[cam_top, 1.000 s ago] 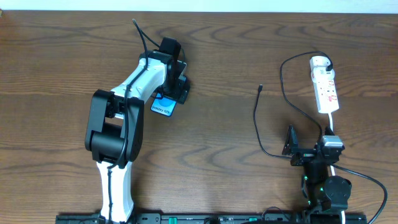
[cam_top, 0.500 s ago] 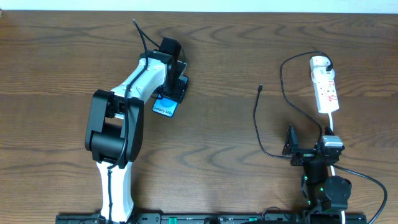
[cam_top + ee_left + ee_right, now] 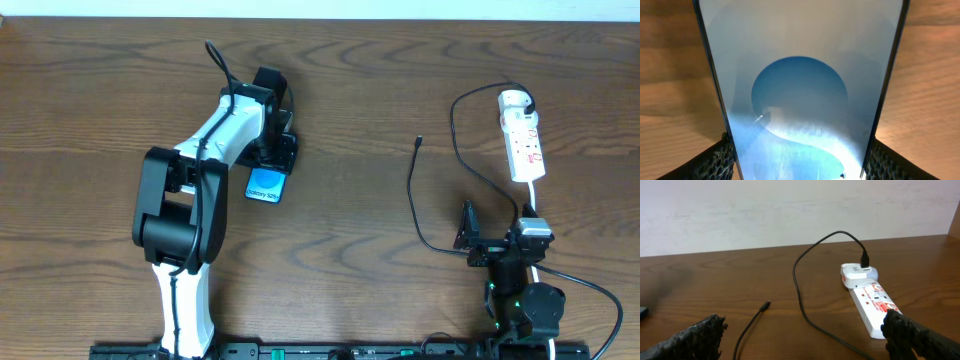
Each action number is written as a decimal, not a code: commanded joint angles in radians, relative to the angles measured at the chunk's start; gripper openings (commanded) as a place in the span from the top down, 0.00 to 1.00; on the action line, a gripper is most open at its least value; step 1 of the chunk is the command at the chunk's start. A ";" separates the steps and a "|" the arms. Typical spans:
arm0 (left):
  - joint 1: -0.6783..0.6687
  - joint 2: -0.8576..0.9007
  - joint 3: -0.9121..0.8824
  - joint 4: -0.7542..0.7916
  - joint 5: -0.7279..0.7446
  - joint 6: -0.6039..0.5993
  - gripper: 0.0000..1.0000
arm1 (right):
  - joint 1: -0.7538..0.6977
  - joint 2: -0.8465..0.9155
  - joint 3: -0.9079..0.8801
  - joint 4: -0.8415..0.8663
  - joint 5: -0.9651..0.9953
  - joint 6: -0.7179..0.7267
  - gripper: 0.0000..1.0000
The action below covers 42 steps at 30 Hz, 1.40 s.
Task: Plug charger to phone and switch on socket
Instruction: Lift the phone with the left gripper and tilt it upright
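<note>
My left claw (image 3: pixel 800 162) grips the phone (image 3: pixel 800 75) by its edges; my right claw (image 3: pixel 807 337) gapes empty. Next, I reckon, fetch the charger tip (image 3: pixel 419 141), well apart from the phone.

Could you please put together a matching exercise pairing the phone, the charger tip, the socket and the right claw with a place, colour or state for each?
1. phone
2. charger tip
3. socket
4. right claw

A. open, holding nothing
B. white with red marks
C. between the fingers of the left claw
D. lying loose on the table

Pairs: 1-C, 2-D, 3-B, 4-A
</note>
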 commanded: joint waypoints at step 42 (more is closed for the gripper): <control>0.004 -0.119 0.005 -0.054 1.217 -0.502 0.30 | 0.007 -0.006 -0.002 -0.003 -0.010 -0.012 0.01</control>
